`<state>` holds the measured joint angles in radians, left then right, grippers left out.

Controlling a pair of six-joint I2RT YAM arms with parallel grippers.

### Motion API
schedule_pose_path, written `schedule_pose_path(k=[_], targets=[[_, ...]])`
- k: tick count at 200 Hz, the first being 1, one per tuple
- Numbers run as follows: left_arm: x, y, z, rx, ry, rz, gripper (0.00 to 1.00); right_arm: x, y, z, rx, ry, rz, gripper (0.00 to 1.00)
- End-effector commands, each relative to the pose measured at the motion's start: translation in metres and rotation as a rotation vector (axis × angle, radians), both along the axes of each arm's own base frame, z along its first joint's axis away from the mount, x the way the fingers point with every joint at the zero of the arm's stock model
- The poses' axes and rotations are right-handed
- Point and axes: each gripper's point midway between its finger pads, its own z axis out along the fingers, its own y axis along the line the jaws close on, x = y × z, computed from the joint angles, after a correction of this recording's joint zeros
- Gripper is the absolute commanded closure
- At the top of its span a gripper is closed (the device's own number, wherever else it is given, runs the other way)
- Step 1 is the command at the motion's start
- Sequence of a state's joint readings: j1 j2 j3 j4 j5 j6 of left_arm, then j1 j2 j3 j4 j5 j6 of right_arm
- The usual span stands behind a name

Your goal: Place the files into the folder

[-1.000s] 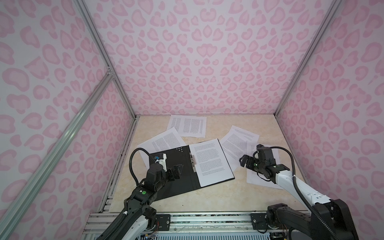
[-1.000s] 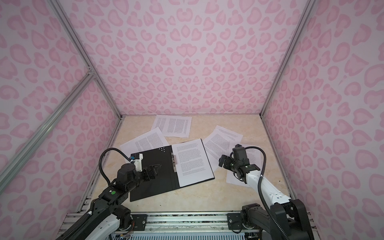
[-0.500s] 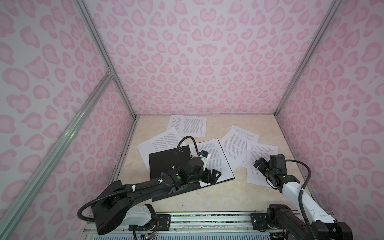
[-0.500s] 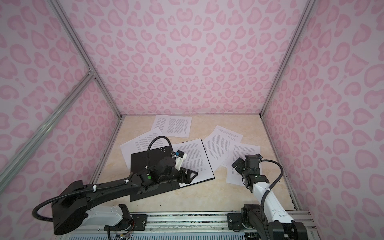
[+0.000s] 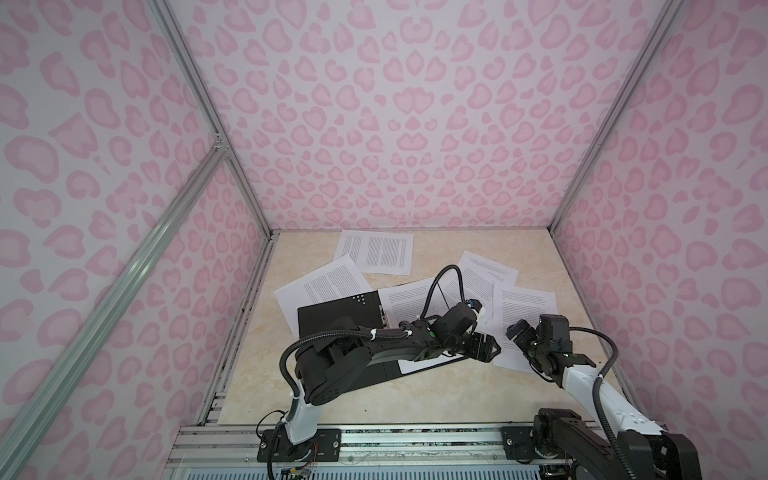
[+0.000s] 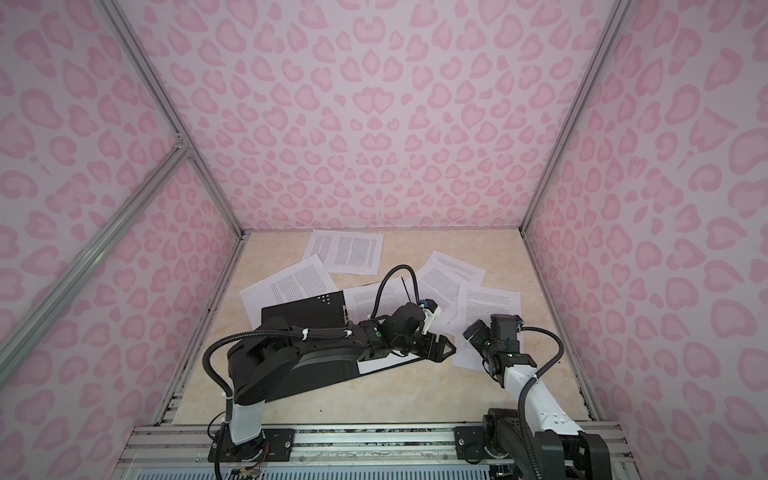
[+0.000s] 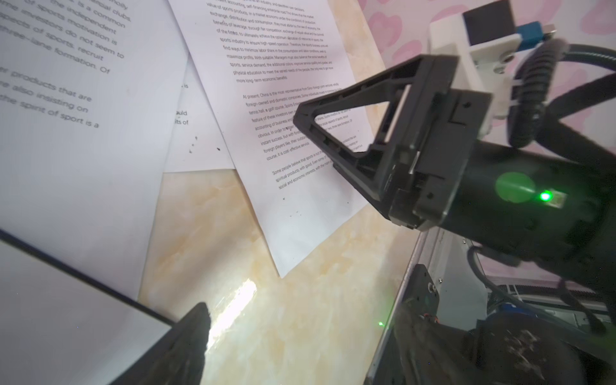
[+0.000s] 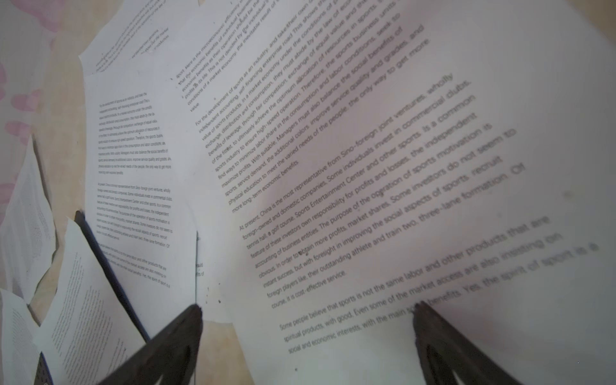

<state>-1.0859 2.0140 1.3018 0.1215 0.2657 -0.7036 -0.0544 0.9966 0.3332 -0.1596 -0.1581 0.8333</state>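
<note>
Folder [image 5: 332,311]: lay open on the tabletop [image 5: 415,399], left of centre, black inside up, one printed sheet [image 5: 409,297] on its right half.
Files [image 5: 376,251]: other sheets lay loose behind and to the right of the folder, some overlapping.
Left hand [image 5: 490,347]: hung over the folder's near right corner, fingers wide apart, holding nothing.
Right hand [image 5: 515,332]: hovered low over the rightmost sheet [image 5: 525,307], fingers spread wide, empty.

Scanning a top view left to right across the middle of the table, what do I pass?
In order: leftmost sheet → open folder, its black cover overlapping that sheet → sheet lying inside → left claw → right claw, over the rightmost sheet.
</note>
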Motion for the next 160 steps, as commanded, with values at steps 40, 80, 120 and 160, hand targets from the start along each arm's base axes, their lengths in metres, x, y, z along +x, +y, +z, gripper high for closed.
schedule_pose_path(k=[40, 80, 120, 160], targets=[[0.022, -0.019, -0.026, 0.055, -0.015, -0.008, 0.12, 0.013, 0.026, 0.008, 0.162, -0.09, 0.059, 0.02], [0.029, -0.025, -0.038, 0.065, 0.004, -0.007, 0.12, 0.005, -0.002, 0.02, 0.041, -0.1, -0.02, 0.03], [0.031, -0.033, -0.047, 0.045, 0.044, -0.027, 0.12, -0.003, -0.022, 0.022, -0.055, -0.095, -0.09, 0.03], [0.024, -0.038, -0.048, 0.001, 0.118, -0.027, 0.13, 0.0, -0.016, 0.007, -0.019, -0.048, -0.073, 0.04]])
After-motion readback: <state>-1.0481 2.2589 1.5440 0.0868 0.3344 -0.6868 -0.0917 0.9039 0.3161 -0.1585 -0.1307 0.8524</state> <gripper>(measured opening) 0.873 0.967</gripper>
